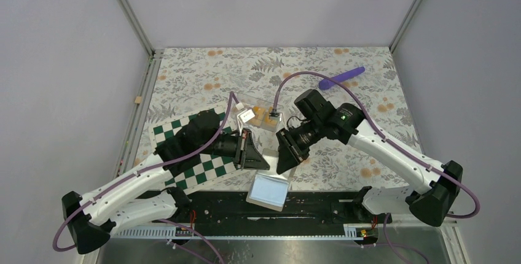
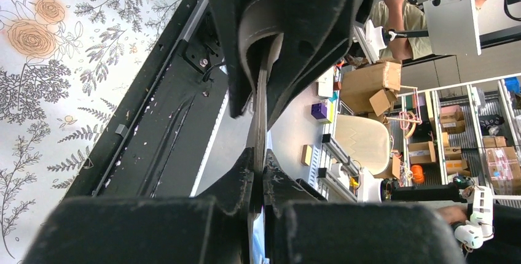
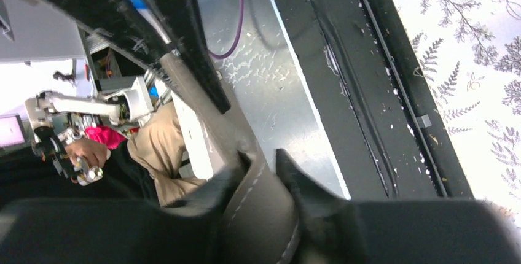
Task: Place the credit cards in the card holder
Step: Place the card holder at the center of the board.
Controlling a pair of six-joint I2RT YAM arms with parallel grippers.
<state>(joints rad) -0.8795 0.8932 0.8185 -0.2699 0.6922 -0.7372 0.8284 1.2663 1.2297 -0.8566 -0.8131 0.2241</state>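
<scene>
Holding the card holder (image 1: 268,190) at the bottom centre of the top view, I've got both arms on it. It hangs over the black base rail (image 1: 319,205), its long side running roughly front to back. The left gripper (image 1: 261,161) is pinched tight on a thin edge of it, seen edge-on in the left wrist view. The right gripper (image 1: 282,164) has its jaws drawn in around a grey stitched flap and looks to be nipping it, though I can't swear to how firmly. Now the bit that matters: the credit cards (image 1: 264,116) are not down here. They sit as orange-yellow pieces in a clear tray (image 1: 271,124) up-frame of both grippers, behind the wrists, while both grippers point down-frame at the holder. The tray lies between the two arms, a touch nearer the right wrist. The cards are too small for me to call their long axis. My read: one gripper must let go and swing back up-frame for a card, and the left looks the likelier. The chessboard (image 1: 203,166) lies under the left arm and the purple rod (image 1: 341,77) well apart at upper right. The counter (image 1: 203,73) wears a floral cloth, with plain grey walls around it.
</scene>
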